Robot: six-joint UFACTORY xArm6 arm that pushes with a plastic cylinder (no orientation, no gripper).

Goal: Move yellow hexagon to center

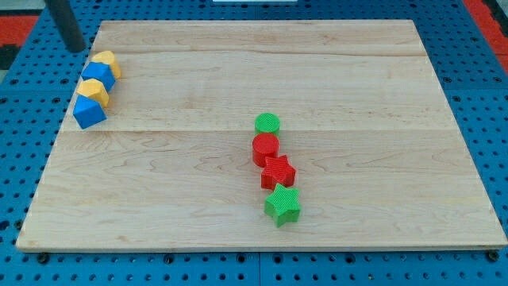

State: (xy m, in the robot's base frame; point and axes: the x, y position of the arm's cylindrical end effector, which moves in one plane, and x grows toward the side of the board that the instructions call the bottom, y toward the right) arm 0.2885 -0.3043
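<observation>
Four blocks form a tight column at the board's left edge. From the top these are a yellow block [107, 62], a blue block [98, 75], a yellow hexagon-like block [94, 90] and a blue triangle [89, 112]. I cannot tell for sure which yellow block is the hexagon. My tip [77, 49] is at the view's top left, just off the board's corner. It stands up and to the left of the top yellow block and is apart from it.
A second column runs down right of the board's middle: a green round block [267, 123], a red round block [265, 148], a red star [278, 171] and a green star [282, 205]. The wooden board [381, 95] lies on a blue pegboard.
</observation>
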